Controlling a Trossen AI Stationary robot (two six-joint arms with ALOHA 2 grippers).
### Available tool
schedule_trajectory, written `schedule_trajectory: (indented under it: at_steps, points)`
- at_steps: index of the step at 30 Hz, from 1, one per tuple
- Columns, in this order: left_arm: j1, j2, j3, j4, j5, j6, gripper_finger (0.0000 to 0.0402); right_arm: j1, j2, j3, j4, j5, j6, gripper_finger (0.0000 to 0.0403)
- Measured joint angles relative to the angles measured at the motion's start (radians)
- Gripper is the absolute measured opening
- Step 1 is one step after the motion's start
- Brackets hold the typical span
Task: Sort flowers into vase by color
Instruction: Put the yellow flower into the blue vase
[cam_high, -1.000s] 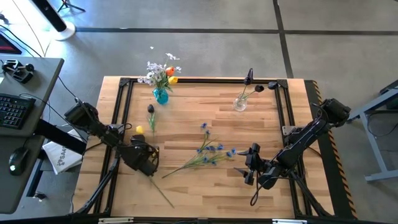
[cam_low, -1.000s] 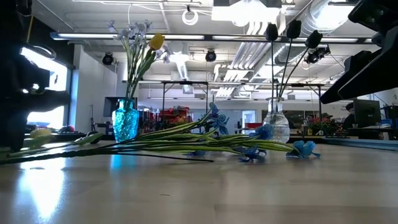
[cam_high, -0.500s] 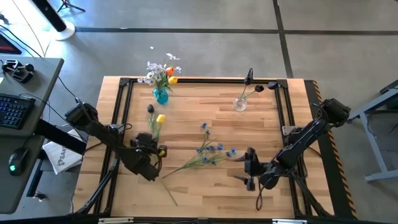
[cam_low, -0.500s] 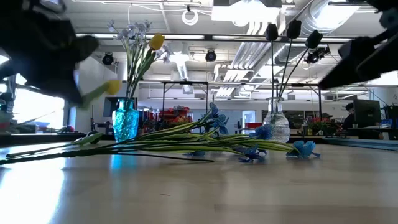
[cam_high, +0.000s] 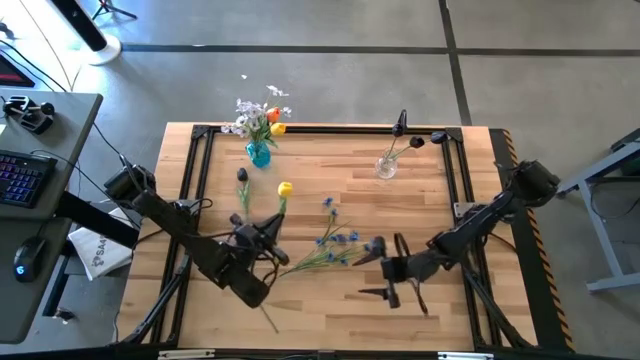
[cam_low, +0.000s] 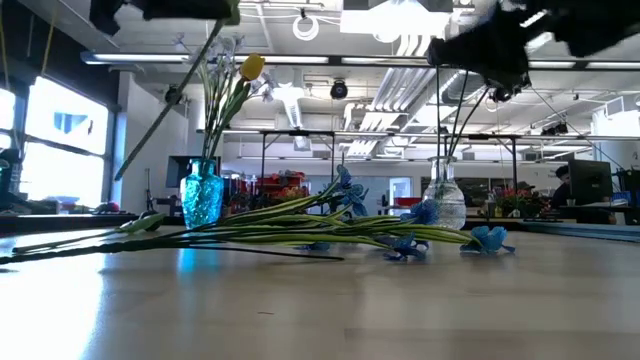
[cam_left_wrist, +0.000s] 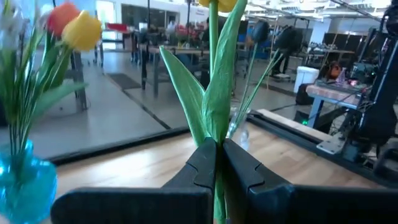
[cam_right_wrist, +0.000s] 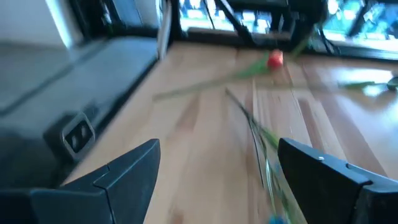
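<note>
The left gripper's (cam_left_wrist: 216, 169) fingers are pinched tight on the green stem of a yellow tulip (cam_high: 285, 188), holding it clear of the desk (cam_high: 420, 200); in the high view the gripper (cam_high: 262, 232) sits over the desk's left-centre, the bloom pointing toward the far edge. The right gripper's (cam_right_wrist: 217, 180) fingers are spread wide with nothing between them; it hangs above the desk right of centre (cam_high: 385, 272), near the stems of the blue flowers (cam_high: 345, 240).

Those blue flowers lie flat in a loose bundle mid-desk, and a loose stem (cam_high: 262, 312) lies near the front edge. A dark-headed flower (cam_high: 242, 176) lies on the desk near the blue vase (cam_high: 259, 153). That vase stands at the far left and holds pale sprays (cam_high: 250, 108), an orange tulip (cam_high: 273, 116) and a yellow one (cam_high: 278, 128). A clear vase (cam_high: 386, 166) at the far right holds dark-headed flowers (cam_high: 401, 124).
</note>
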Motion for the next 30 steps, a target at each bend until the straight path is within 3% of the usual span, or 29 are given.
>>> schedule_trajectory:
  at_steps: [5,10,16,21,24,30]
  points:
    - [0.003,0.023,0.001,0.451,0.066,0.487,0.0001,-0.072,0.097,0.000,0.265,-0.133,-0.022,0.0323]
    - [0.025,0.073,0.001,0.876,0.387,0.925,0.0001,-0.109,0.217,0.003,0.480,-0.263,-0.022,0.0323]
    - [0.075,0.194,0.001,1.381,0.716,1.325,0.0000,-0.111,0.313,0.077,0.521,-0.262,-0.033,0.0292]
    - [0.114,0.271,0.001,1.599,0.927,1.448,0.0000,-0.099,0.336,0.125,0.518,-0.133,-0.034,0.0215]
    - [0.122,0.274,0.001,1.610,0.935,1.445,0.0000,-0.088,0.335,0.127,0.514,-0.066,-0.045,0.0158]
    - [0.121,0.275,0.001,1.624,0.939,1.450,0.0000,-0.086,0.334,0.126,0.511,-0.055,-0.041,0.0051]
